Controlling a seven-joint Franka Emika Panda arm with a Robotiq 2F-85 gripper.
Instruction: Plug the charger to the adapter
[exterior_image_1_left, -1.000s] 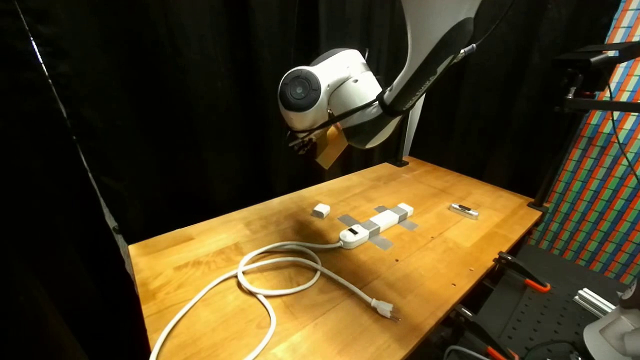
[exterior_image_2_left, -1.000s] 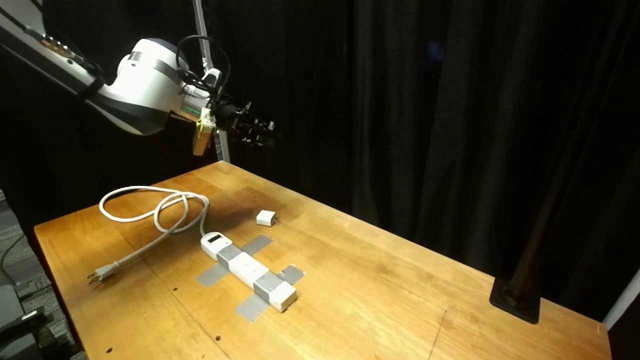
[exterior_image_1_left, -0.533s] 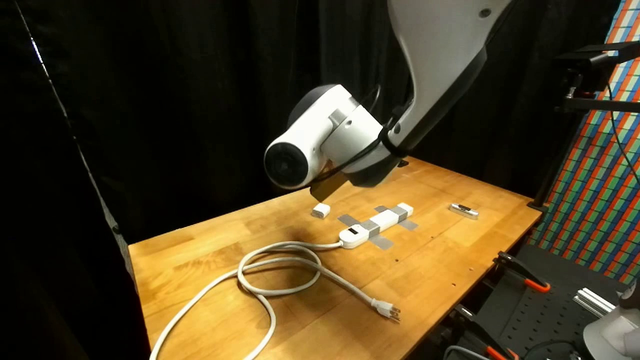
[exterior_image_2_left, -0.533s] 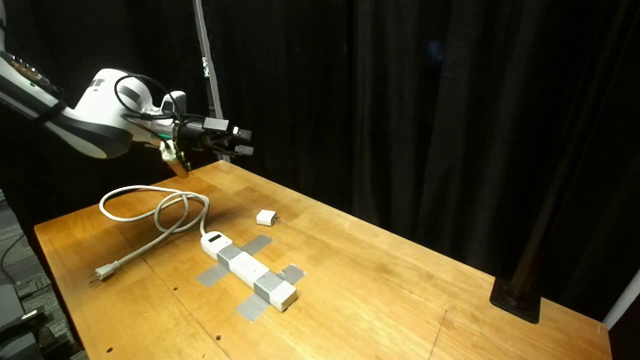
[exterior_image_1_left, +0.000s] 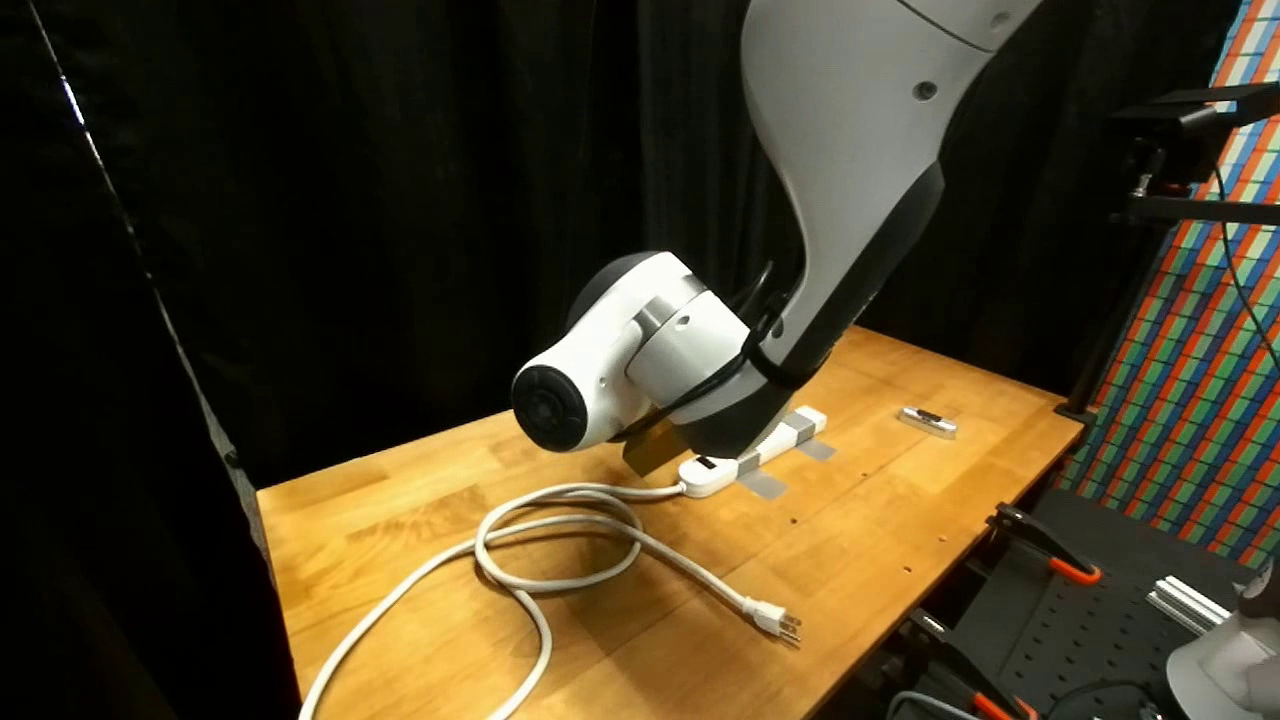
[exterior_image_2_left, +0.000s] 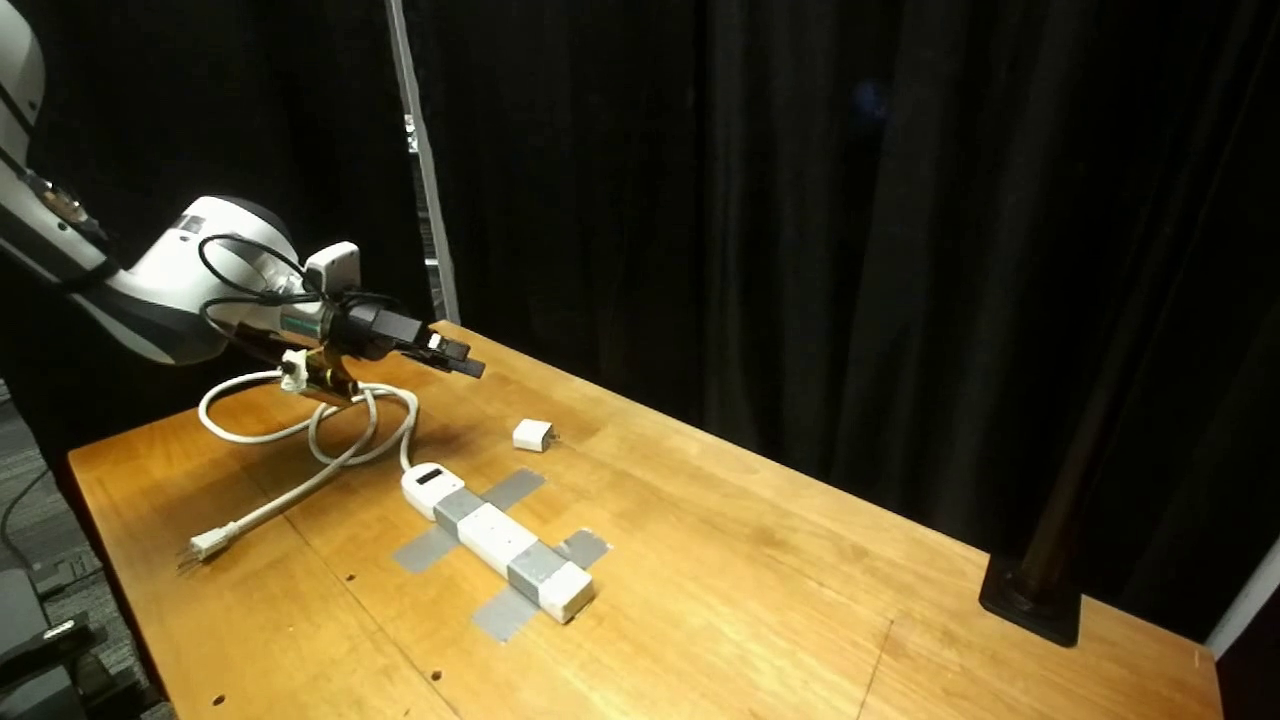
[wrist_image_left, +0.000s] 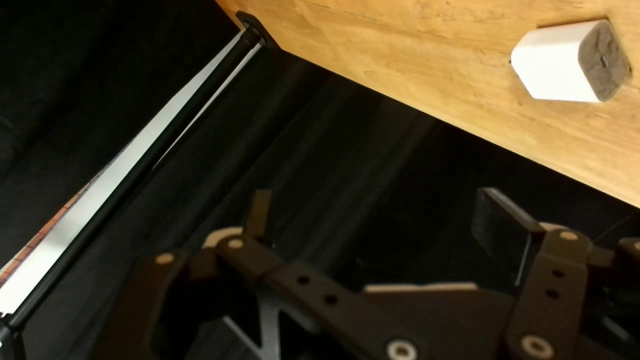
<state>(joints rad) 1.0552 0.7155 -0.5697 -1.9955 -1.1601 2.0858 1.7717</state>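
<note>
Gripper (wrist_image_left: 381, 215) lowered, jaws apart, charger (wrist_image_left: 560, 65) on table (exterior_image_2_left: 750, 570)

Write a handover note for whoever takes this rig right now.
Jaws: open, nothing between them, clear of the charger.
Charger: loose on the table, beside but apart from the power strip, its prongs bare.
Power strip: held down with grey tape; its own plug lies loose.
Done: charger neither gripped nor plugged in yet.
Left: grip the charger, carry it over, push its prongs into the strip.
</note>
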